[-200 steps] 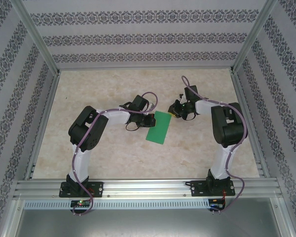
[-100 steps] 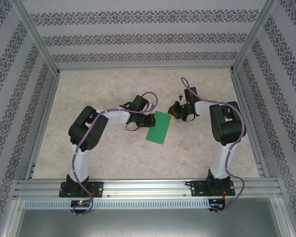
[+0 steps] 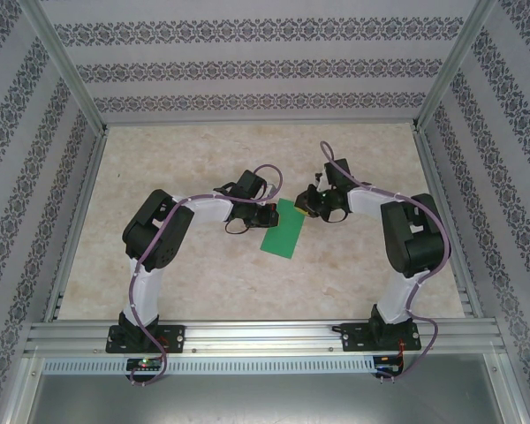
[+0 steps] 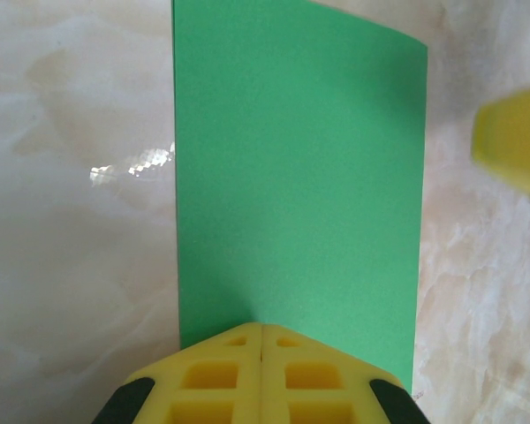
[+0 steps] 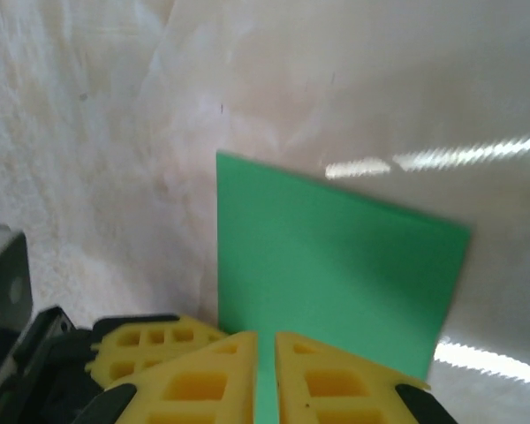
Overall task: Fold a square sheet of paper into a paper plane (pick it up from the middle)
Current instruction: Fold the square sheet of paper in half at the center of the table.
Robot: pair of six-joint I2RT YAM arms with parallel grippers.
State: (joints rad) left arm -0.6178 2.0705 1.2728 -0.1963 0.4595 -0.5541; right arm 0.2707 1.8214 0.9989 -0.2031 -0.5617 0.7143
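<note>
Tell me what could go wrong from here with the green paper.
1. Only the left hand pinches the thin green sheet at one edge; pulling could tear it, and pushing could buckle it.
2. The left hand bites only a narrow strip at the edge, so the sheet may slip out and any fold could drift off line.
</note>
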